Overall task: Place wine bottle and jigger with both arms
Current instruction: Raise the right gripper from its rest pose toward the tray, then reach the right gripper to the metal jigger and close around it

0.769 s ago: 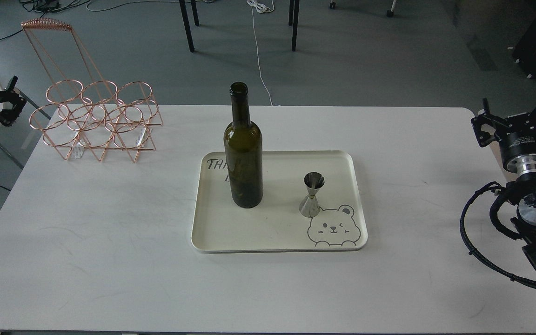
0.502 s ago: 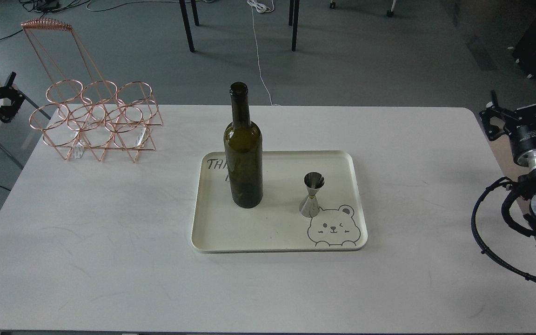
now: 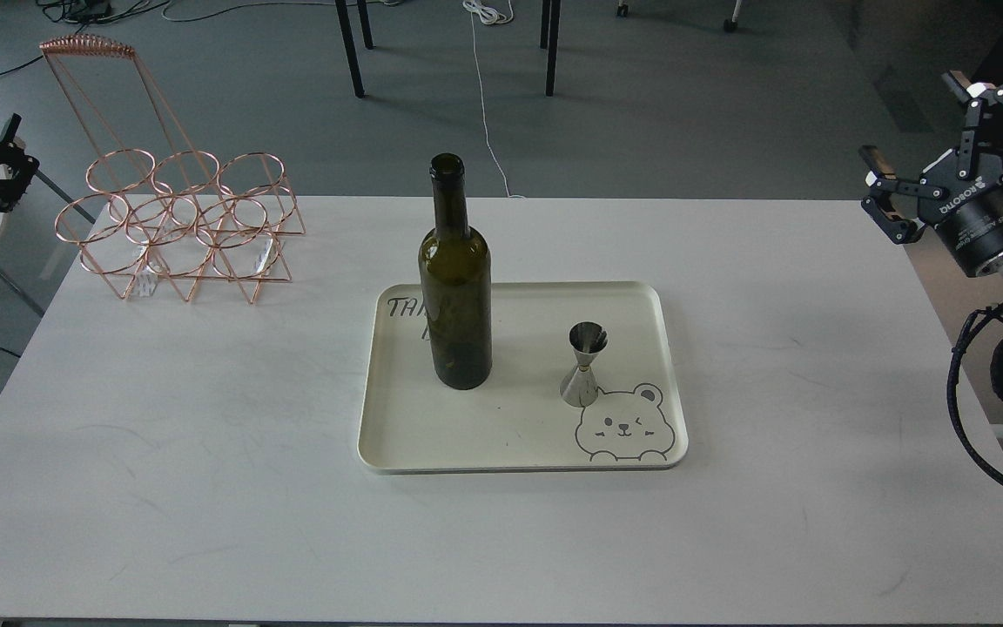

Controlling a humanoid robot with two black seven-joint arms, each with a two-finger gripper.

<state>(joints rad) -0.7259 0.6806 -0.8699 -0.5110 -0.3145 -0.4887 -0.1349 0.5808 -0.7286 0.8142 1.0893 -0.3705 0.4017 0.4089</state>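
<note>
A dark green wine bottle (image 3: 456,287) stands upright on the left part of a cream tray (image 3: 519,440) with a bear drawing. A small steel jigger (image 3: 584,364) stands upright on the tray to the bottle's right, just above the bear. My right gripper (image 3: 909,117) is open and empty, raised beyond the table's right edge and far from the jigger. My left gripper (image 3: 5,161) is at the far left edge of the view, off the table. It is dark and small, so its fingers cannot be told apart.
A copper wire bottle rack (image 3: 179,226) with a tall handle stands at the table's (image 3: 205,488) back left corner. Black cables of the right arm (image 3: 980,409) hang beside the table's right edge. Chair legs and floor cables lie beyond the table.
</note>
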